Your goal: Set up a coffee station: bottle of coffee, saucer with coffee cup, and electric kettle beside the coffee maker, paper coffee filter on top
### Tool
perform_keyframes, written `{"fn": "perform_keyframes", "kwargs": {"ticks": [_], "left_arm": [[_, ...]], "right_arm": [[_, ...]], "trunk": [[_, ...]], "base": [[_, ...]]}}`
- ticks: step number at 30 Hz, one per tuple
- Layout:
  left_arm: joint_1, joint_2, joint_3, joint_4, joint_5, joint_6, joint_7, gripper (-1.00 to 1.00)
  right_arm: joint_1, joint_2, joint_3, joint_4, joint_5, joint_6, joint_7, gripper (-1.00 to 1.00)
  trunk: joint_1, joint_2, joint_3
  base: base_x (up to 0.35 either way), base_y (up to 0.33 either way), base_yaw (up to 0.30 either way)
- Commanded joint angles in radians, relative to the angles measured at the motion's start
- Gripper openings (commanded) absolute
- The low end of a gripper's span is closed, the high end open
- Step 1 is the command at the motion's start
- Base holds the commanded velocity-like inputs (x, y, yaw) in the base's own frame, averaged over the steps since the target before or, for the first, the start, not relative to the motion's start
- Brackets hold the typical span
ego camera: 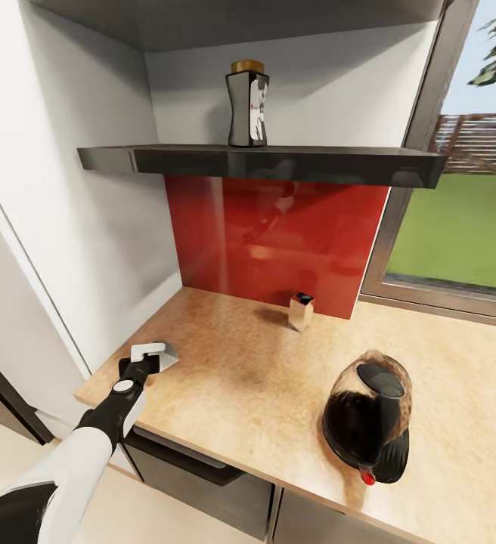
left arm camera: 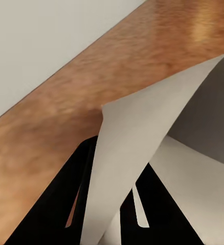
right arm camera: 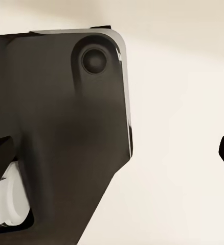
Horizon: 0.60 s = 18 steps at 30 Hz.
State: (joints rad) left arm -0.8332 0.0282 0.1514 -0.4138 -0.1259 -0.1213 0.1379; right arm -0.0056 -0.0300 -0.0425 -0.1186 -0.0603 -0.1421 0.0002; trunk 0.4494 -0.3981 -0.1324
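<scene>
White paper coffee filter (ego camera: 151, 353) pinched in left claw (ego camera: 144, 361), low over tabletop (ego camera: 240, 378) near left corner; right claw state can't tell. Coffee maker unseen, so target bearing unknown. Electric kettle (ego camera: 369, 419) on tabletop well right; bottle of coffee (ego camera: 248, 106) up on shelf (ego camera: 263, 162)

No legible text, brand, number or sign appears in any view. The bottle (ego camera: 248, 106) on the shelf (ego camera: 263, 162) carries a black-and-white label with red marks, too blurred to read. The small box (ego camera: 301, 311) on the countertop (ego camera: 263, 378) bears no readable marking. The kettle (ego camera: 369, 419) shows a red switch without lettering. The paper filter (left arm camera: 142, 153) in the left wrist view is blank.
</scene>
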Motion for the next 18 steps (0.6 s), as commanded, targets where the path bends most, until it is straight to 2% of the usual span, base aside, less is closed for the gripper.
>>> {"fn": "perform_keyframes", "kwargs": {"ticks": [1, 11, 13, 18], "left_arm": [[-0.001, -0.001, 0.005, 0.001, -0.014, -0.003, 0.003, -1.0], [-0.015, -0.004, 0.006, -0.018, -0.007, 0.026, -0.003, -1.0], [-0.02, -0.007, 0.006, -0.024, -0.006, 0.053, -0.003, -1.0], [-0.063, -0.019, 0.005, -0.095, -0.003, 0.184, -0.011, -1.0]], "right_arm": [[-0.001, 0.0, -0.004, 0.0, -0.007, -0.004, 0.001, 1.0], [-0.001, 0.003, -0.004, -0.003, -0.009, -0.004, -0.001, 1.0], [-0.001, 0.004, -0.005, -0.004, -0.01, -0.004, -0.001, 1.0], [-0.001, 0.004, -0.006, -0.011, -0.012, -0.004, 0.002, 1.0]], "trunk": [[0.001, -0.002, -0.002], [0.001, -0.002, -0.002], [0.001, -0.002, -0.002], [0.001, -0.002, -0.002]], "base": [[0.0, 0.0, 0.0], [0.0, 0.0, 0.0], [0.0, 0.0, 0.0], [0.0, 0.0, 0.0]]}}
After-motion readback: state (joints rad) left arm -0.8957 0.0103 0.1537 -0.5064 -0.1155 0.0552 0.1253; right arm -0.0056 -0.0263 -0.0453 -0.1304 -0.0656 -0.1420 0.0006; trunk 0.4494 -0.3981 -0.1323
